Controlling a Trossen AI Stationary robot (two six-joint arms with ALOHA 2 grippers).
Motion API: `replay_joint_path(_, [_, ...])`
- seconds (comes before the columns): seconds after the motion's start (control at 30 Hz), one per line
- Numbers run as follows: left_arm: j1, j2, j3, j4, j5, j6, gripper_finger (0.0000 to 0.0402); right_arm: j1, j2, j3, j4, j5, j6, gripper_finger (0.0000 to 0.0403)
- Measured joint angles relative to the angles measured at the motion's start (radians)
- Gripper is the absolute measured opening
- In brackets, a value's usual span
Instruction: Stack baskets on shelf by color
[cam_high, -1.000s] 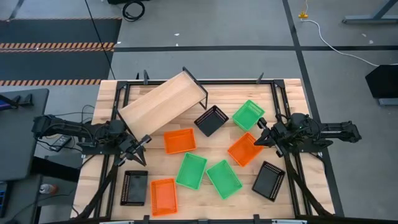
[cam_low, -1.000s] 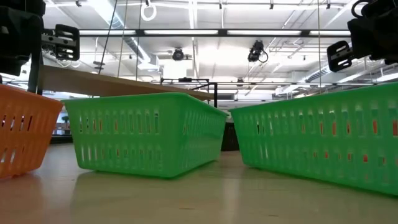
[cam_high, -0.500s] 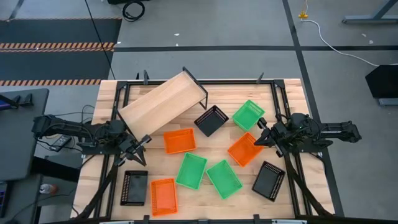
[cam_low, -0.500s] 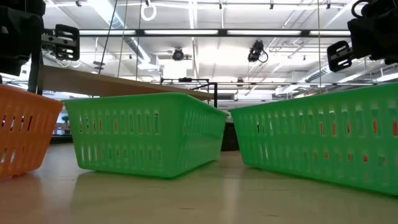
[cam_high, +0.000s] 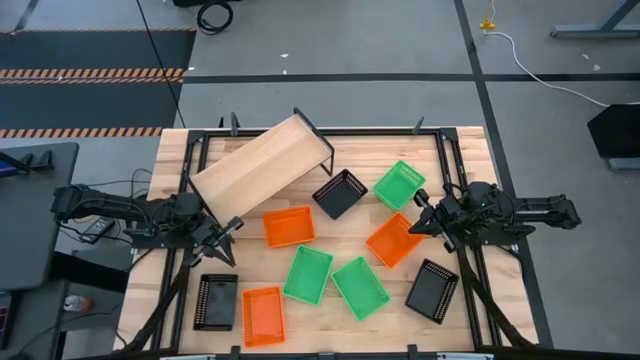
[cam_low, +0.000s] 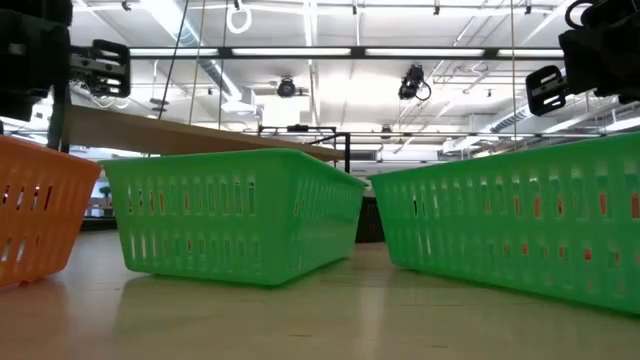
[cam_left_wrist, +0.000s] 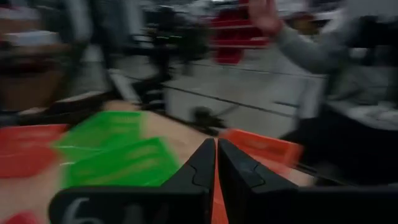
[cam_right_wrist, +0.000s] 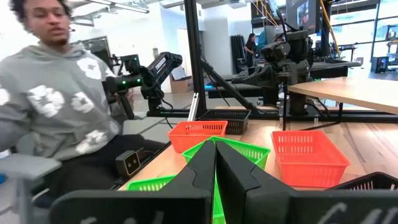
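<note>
Nine baskets lie scattered on the slatted table, resting on their bottoms: green ones (cam_high: 399, 185), (cam_high: 307, 274), (cam_high: 359, 287); orange ones (cam_high: 289, 227), (cam_high: 393, 240), (cam_high: 262, 316); black ones (cam_high: 339, 193), (cam_high: 432, 290), (cam_high: 216, 302). The wooden shelf (cam_high: 262, 165) stands askew at the far left on its black legs. My left gripper (cam_high: 232, 226) hovers shut just left of an orange basket, with its fingertips together (cam_left_wrist: 216, 148). My right gripper (cam_high: 420, 212) hovers shut over the right edge of the right orange basket, fingertips together (cam_right_wrist: 216, 148).
A black metal frame (cam_high: 445, 150) runs round the table. A person in a grey hoodie (cam_right_wrist: 56, 106) sits beyond the table's near side, and a raised hand (cam_left_wrist: 264, 15) shows there too. Two green baskets (cam_low: 235, 210), (cam_low: 520, 225) fill the low view.
</note>
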Motion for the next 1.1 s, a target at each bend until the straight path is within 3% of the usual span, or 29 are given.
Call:
replay_joint_path(0.13, [0.002,0.0,0.0,0.036,-0.227,0.042,0.0027,0.0,0.0,0.0,0.0,0.0,0.0,0.002])
replay_joint_path(0.2, [0.003,0.0,0.0,0.052,-0.269,0.063,0.003,0.0,0.0,0.0,0.0,0.0,0.0,0.002])
replay_joint_path(0.67, [0.002,0.0,0.0,0.049,-0.28,0.047,0.0028,0.0,0.0,0.0,0.0,0.0,0.0,0.002])
replay_joint_path(0.93, [0.002,0.0,0.0,0.066,-0.277,-0.242,0.0034,0.0,0.0,0.0,0.01,0.0,0.0,0.002])
replay_joint_path(1.1, [0.002,0.0,0.0,0.163,-0.28,-0.347,0.0028,0.0,0.0,0.0,0.048,0.0,0.0,0.002])
